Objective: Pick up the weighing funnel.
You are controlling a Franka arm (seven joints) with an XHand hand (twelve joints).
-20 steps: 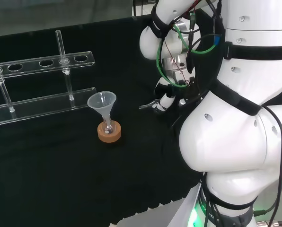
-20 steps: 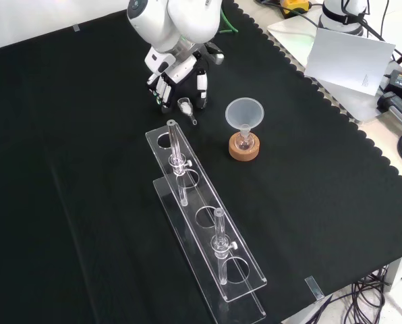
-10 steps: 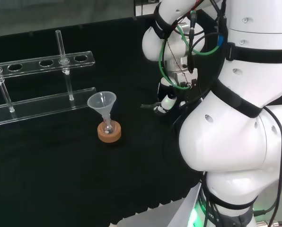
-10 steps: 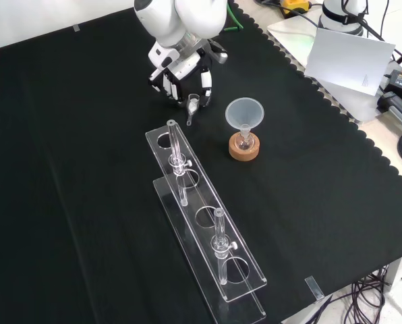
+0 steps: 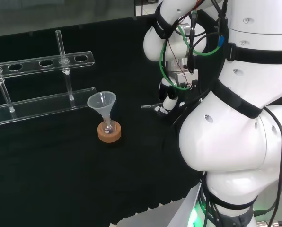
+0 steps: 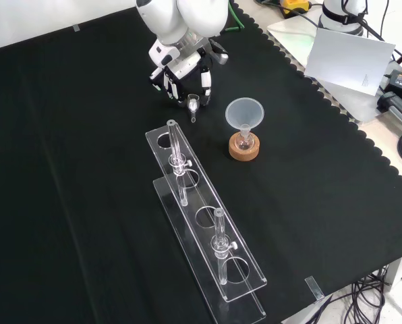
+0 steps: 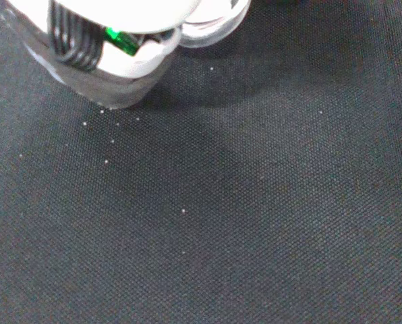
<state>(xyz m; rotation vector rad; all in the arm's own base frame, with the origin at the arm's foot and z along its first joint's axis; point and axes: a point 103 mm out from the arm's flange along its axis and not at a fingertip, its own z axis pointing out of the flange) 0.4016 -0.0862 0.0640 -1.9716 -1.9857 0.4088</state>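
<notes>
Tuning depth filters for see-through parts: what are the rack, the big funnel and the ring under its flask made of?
Rack: clear flat sheets with bright, glossy edges, likely acrylic. Funnel: translucent, slightly milky walls, probably plastic, though frosted glass can't be ruled out. Ring: tan, grainy and matt, looks like cork.

My hand [image 5: 168, 100] hangs left of my white links [image 5: 235, 137], fingers pinching the weighing funnel [image 5: 151, 107] (stem pointing left). Farther left: funnel [image 5: 102, 102] upright in its flask [image 5: 108, 126] on cork ring [image 5: 109, 135]; clear rack [image 5: 37, 103] beyond.
</notes>
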